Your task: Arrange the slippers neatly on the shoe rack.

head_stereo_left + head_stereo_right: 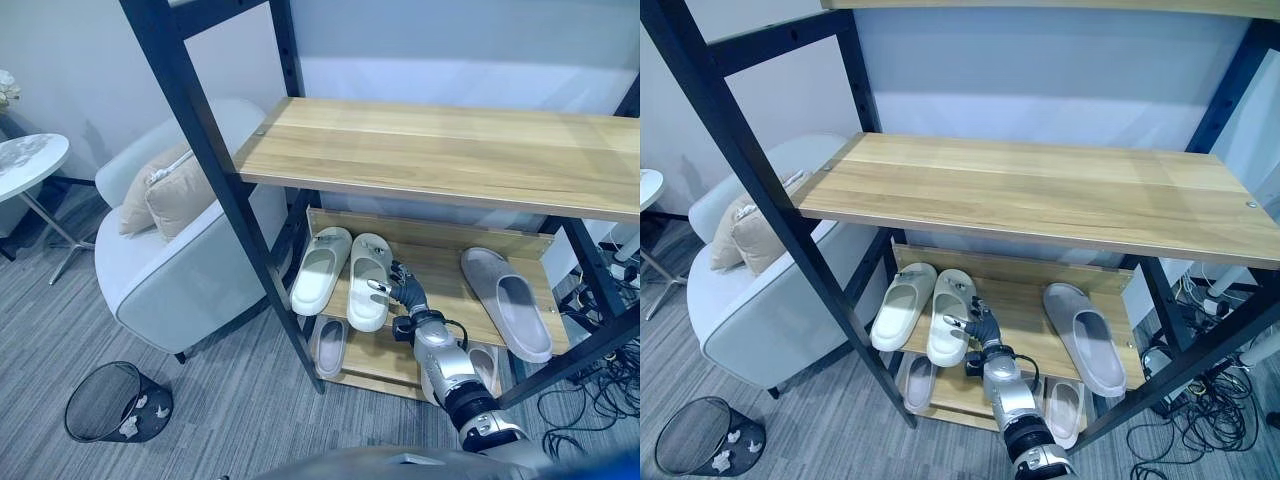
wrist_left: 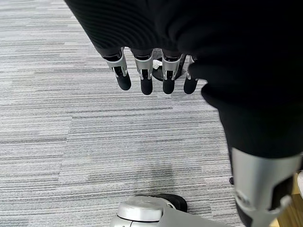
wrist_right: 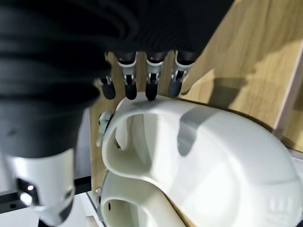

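Note:
Two white slippers lie side by side at the left of the rack's middle shelf (image 1: 440, 275): the left one (image 1: 320, 270) and the right one (image 1: 369, 280). My right hand (image 1: 405, 290) reaches in beside the right white slipper (image 3: 213, 156), open, its straight fingertips (image 3: 150, 87) at the rim of the slipper's strap. A grey slipper (image 1: 506, 302) lies alone at the right of the same shelf. Three more slippers (image 1: 330, 345) (image 1: 1064, 410) rest on the bottom shelf. My left hand (image 2: 144, 75) hangs open over the grey carpet, holding nothing.
A wide wooden upper shelf (image 1: 450, 150) overhangs the work, with a black slanted post (image 1: 225, 190) at its left. A pale armchair (image 1: 170, 280) with cushions stands left of the rack, a black mesh bin (image 1: 115, 402) on the floor, a round side table (image 1: 25, 165) beyond.

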